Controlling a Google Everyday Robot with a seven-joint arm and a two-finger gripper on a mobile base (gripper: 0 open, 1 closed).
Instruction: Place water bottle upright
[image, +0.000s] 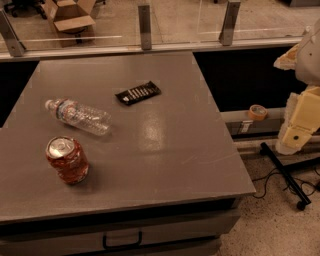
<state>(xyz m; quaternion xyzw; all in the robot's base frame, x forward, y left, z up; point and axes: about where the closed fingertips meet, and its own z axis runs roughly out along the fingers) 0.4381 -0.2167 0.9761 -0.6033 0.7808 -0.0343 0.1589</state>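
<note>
The water bottle (78, 116) is clear and ribbed, with a white cap and a pale label band. It lies on its side on the left part of the grey table (165, 150), cap pointing to the far left. My gripper (292, 137) hangs on the cream-coloured arm at the right edge of the camera view. It is off the table, past its right edge and far from the bottle, and it holds nothing that I can see.
A red soda can (67, 160) stands upright in front of the bottle. A black snack packet (138, 93) lies at the table's middle back. A glass railing (145, 25) runs behind the table. A tape roll (257, 111) and a black stand (285, 175) are at the right.
</note>
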